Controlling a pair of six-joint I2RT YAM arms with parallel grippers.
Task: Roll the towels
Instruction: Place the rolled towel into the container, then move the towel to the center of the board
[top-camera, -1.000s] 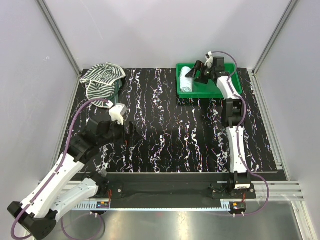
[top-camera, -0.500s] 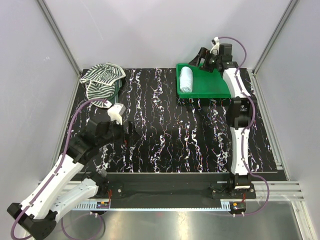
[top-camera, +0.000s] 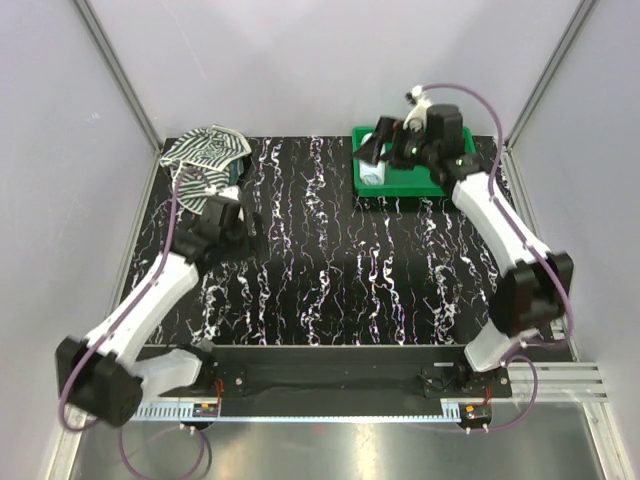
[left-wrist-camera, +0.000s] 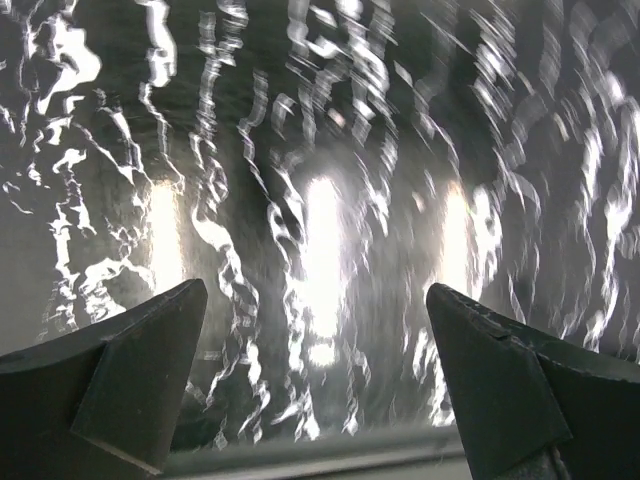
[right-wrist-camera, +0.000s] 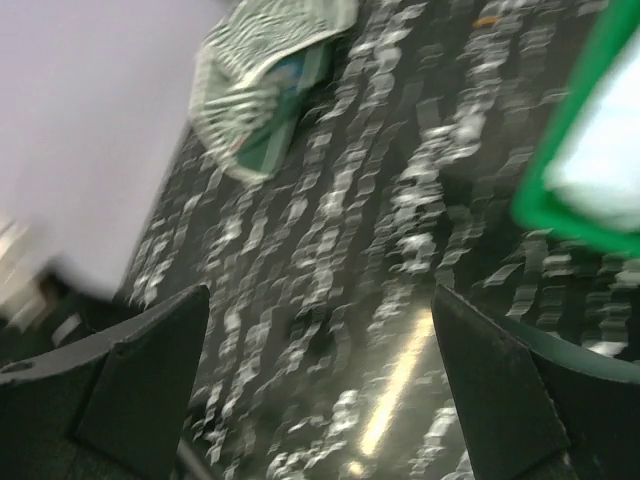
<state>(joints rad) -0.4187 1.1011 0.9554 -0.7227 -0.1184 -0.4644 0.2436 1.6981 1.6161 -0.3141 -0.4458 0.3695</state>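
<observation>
Towels wait at opposite ends: both tools are spread wide and empty. The left tool (left-wrist-camera: 315, 292) hangs over the marbled surface (top-camera: 330, 270) near the crumpled striped towel (top-camera: 205, 160) in the far-left corner, probably the next to be rolled. The right tool (right-wrist-camera: 320, 295) hovers in front of the green tray (top-camera: 405, 186), where the pale blue towel (top-camera: 372, 177) lies.

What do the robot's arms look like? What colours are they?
The left arm and right arm have white shells with black joints. A thin purple cable loops along each one. The fingers are dark, flat wedges.
</observation>
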